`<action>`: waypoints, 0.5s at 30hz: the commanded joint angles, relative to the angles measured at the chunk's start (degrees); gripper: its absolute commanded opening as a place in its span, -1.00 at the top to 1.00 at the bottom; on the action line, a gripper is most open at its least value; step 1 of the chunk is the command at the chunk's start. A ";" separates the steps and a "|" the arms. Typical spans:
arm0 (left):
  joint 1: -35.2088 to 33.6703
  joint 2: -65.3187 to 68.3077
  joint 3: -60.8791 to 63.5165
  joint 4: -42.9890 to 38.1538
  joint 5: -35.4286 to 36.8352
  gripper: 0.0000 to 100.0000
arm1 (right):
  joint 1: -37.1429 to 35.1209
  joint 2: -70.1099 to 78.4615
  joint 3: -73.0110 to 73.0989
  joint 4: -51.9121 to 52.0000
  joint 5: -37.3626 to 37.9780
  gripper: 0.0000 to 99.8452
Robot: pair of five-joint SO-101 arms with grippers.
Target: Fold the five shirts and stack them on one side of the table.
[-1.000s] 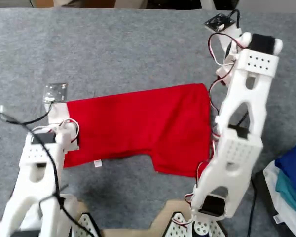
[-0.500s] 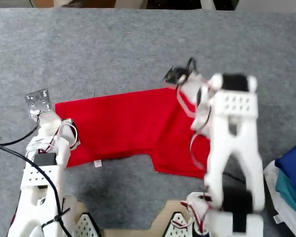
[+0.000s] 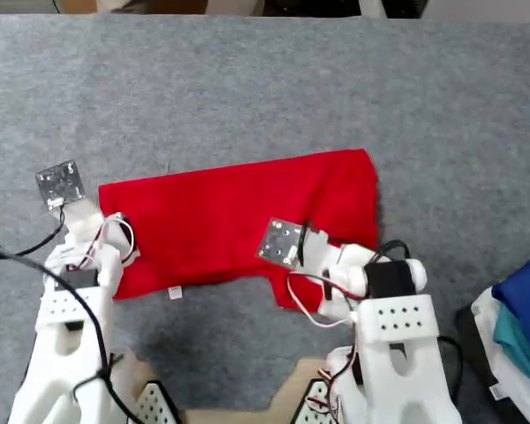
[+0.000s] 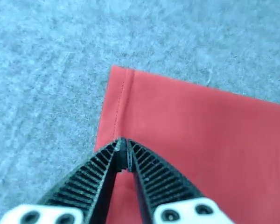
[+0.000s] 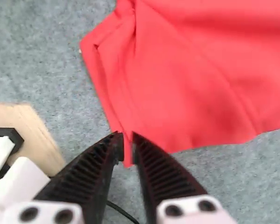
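No pinches on red shirt (image 3: 238, 212), flat on bench (image 3: 247, 71): left end effector (image 4: 122, 156) shut but empty over 9 o'clock hem, right end effector (image 5: 127, 144) shut but empty over 5 o'clock edge. I'd pinch both spots, lift level, fold toward 12 o'clock.

— Any writing to read here?

— None that I can make out. A small white tag (image 3: 174, 292) lies at the near edge of the red shirt (image 3: 221, 216), but any print on it is too small to tell.

— And the square boards on the arms' wrists?

— The left arm's board (image 3: 60, 184) and the right arm's board (image 3: 281, 241) show only small dots, with no legible letters or numbers.
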 commanded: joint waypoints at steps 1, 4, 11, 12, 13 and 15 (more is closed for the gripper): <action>-0.44 5.32 -6.42 -1.49 0.35 0.96 | -0.57 -0.57 0.40 -0.88 0.44 0.70; 0.88 11.74 -13.63 -1.41 1.05 0.96 | -0.66 1.45 0.40 -0.70 1.14 0.70; 1.05 36.53 -33.58 -0.97 5.27 0.96 | -6.55 4.97 0.84 -1.14 2.46 0.70; 0.97 39.52 -35.16 -0.70 5.27 0.96 | -8.31 5.23 0.84 -1.14 2.46 0.70; 0.88 42.07 -36.92 0.70 5.27 0.96 | -9.63 5.41 0.84 -1.14 2.46 0.70; 0.44 43.30 -40.62 5.01 5.27 0.96 | -10.77 6.02 0.92 -1.14 2.46 0.70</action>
